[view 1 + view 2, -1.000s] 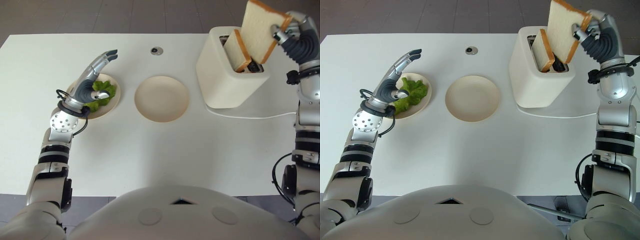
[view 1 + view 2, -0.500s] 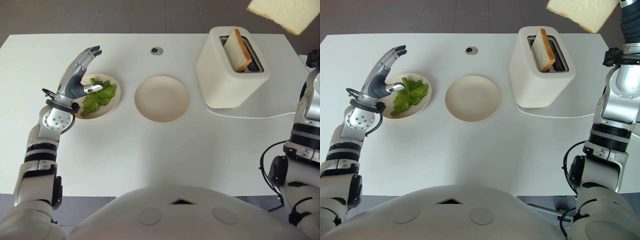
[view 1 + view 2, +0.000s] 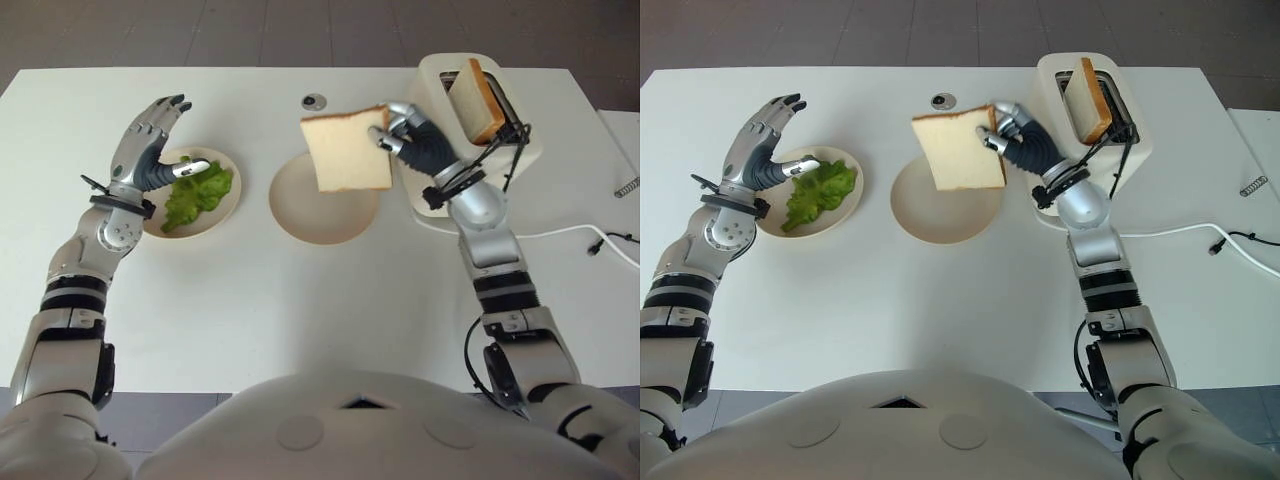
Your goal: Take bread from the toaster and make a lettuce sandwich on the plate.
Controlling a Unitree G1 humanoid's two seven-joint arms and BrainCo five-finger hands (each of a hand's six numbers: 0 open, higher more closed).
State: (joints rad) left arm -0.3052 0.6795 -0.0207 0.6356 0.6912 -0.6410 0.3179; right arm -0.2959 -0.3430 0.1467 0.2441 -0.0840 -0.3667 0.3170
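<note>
Right robot hand (image 3: 408,138) (bread (image 3: 345,152)) over plate (image 3: 318,224)

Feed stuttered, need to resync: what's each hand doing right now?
Left hand: open, holding nothing, near the lettuce.
Right hand: shut on the bread slice, held above the plate.

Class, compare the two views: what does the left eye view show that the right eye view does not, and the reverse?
Left eye view: more table left of the left hand; the small spring runs into the picture's edge. Right eye view: the whole spring, with table beyond it. Both: the right hand holding the bread slice over the plate.
</note>
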